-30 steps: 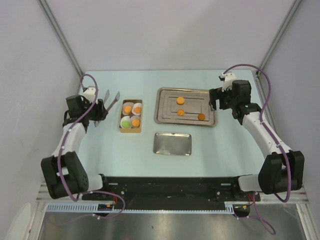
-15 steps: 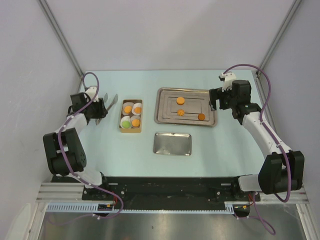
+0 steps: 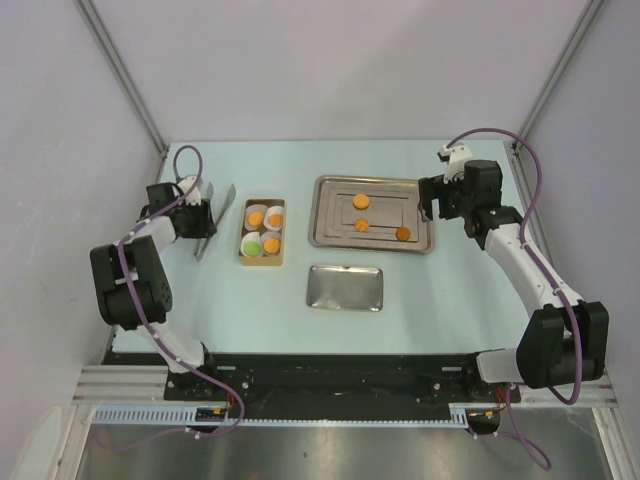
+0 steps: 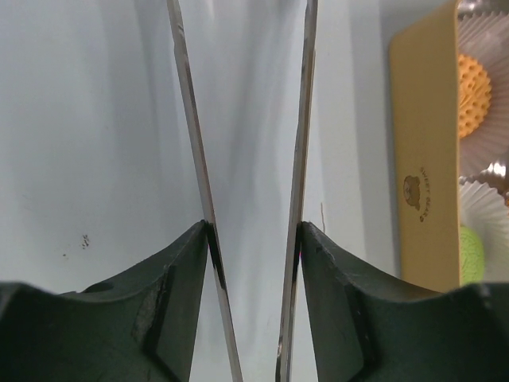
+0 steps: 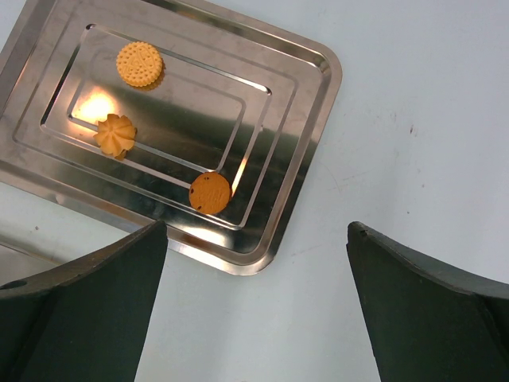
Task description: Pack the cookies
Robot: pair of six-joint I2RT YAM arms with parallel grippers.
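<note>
here left fingers [image 4: 159, 302] clamp tongs [image 4: 302, 119]; cookies [image 5: 141, 64] on tray [image 5: 308, 99]

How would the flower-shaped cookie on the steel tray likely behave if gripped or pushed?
The flower-shaped cookie looks small, so probably light. Its piped ridges suggest brittle edges. On the glossy steel tray it likely slides when pushed.

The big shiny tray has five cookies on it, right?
No. The big shiny tray has three cookies on it, not five. The right wrist view shows them clearly.
</note>
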